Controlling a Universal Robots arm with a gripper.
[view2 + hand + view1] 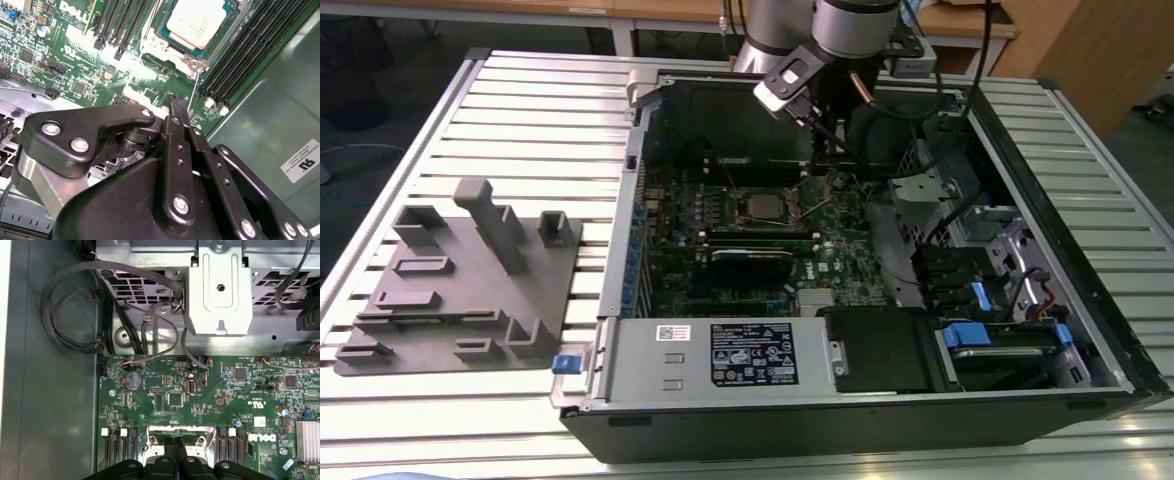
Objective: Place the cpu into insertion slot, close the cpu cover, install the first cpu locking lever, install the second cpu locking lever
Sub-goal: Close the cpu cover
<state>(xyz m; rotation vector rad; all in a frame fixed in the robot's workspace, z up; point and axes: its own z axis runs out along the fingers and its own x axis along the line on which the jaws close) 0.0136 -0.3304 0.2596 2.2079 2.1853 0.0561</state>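
The cpu lies silver top up in the insertion slot on the green motherboard. The silver cpu cover lies flat around it as a frame. A thin metal locking lever rises at a slant from the socket's corner, and its free end reaches my fingertips; I cannot tell whether they touch. My gripper hangs just beside the socket with its black fingers pressed together and nothing visibly between them. It also appears in the first wrist view, over the socket's edge, and in the exterior view.
The open computer case walls in the board on all sides. Black memory slots flank the socket. Cables and a metal bracket lie beyond the board. A grey fixture stands on the table at the exterior view's left.
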